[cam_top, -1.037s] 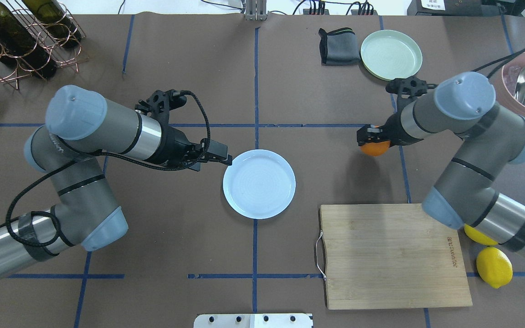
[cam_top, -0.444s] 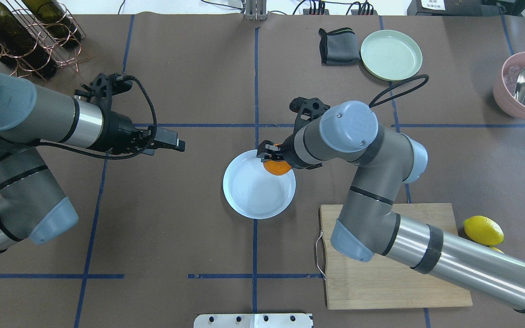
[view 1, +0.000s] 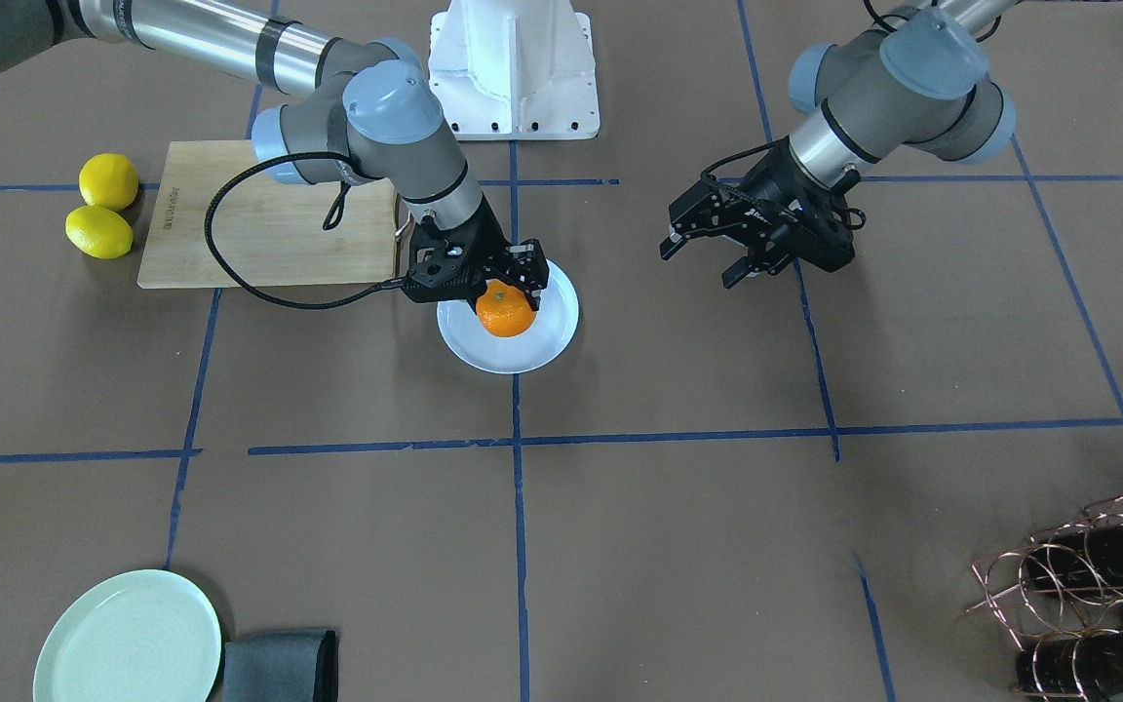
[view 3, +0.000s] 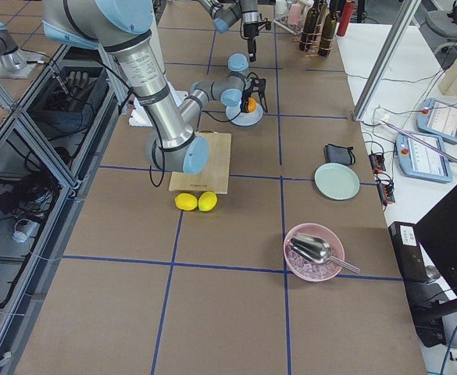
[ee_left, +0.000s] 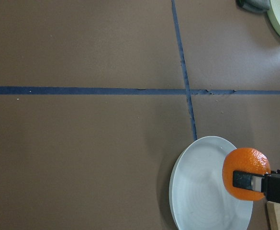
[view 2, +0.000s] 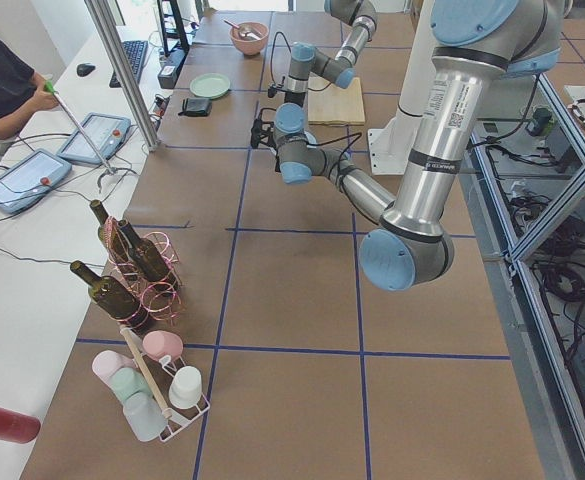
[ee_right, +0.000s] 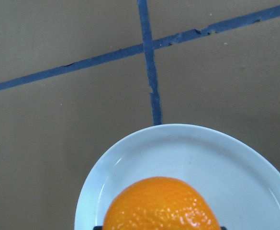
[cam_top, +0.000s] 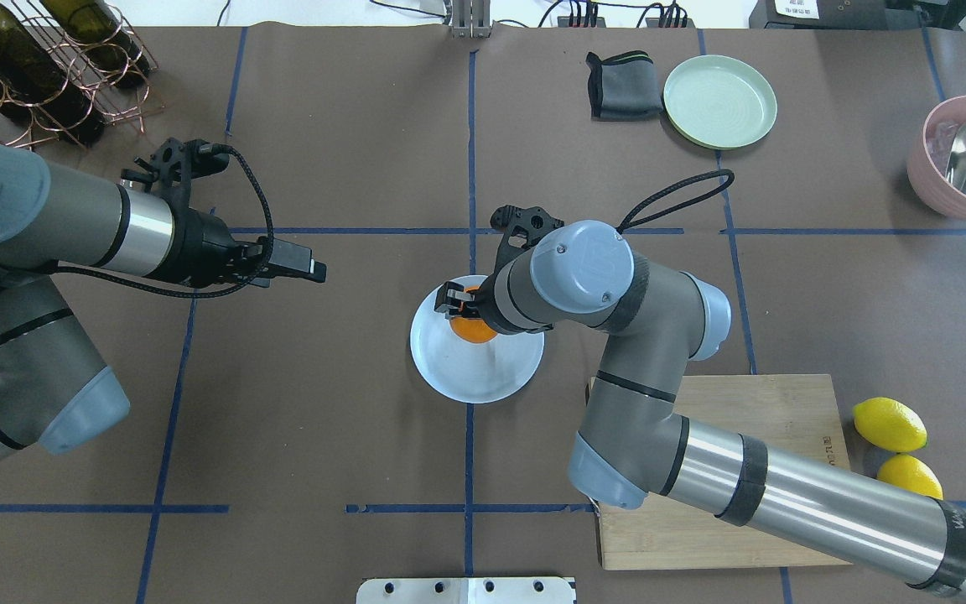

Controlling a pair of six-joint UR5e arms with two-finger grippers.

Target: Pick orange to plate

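Observation:
The orange [view 1: 505, 312] is a bright round fruit held between the fingers of my right gripper [view 1: 493, 291], which is shut on it. It sits over the far half of the pale bluish-white plate [view 1: 522, 356]; whether it touches the plate cannot be told. The overhead view shows the orange [cam_top: 471, 329] half hidden under the right wrist, above the plate [cam_top: 483, 369]. In the right wrist view the orange [ee_right: 161, 203] fills the bottom edge over the plate [ee_right: 130, 163]. My left gripper [cam_top: 315, 270] hangs open and empty, well left of the plate.
A wooden cutting board [cam_top: 785, 403] lies right of the plate under the right arm, with two lemons [cam_top: 890, 424] beyond it. A pale green plate [cam_top: 719, 101] and a dark cloth [cam_top: 621, 84] sit at the back. A pink bowl with a scoop [cam_top: 965, 159] and a bottle rack [cam_top: 38, 67] occupy the back corners.
My right arm has swung left, carrying the orange from the table's right side to over the plate. My left gripper has pulled back leftward from the plate's rim.

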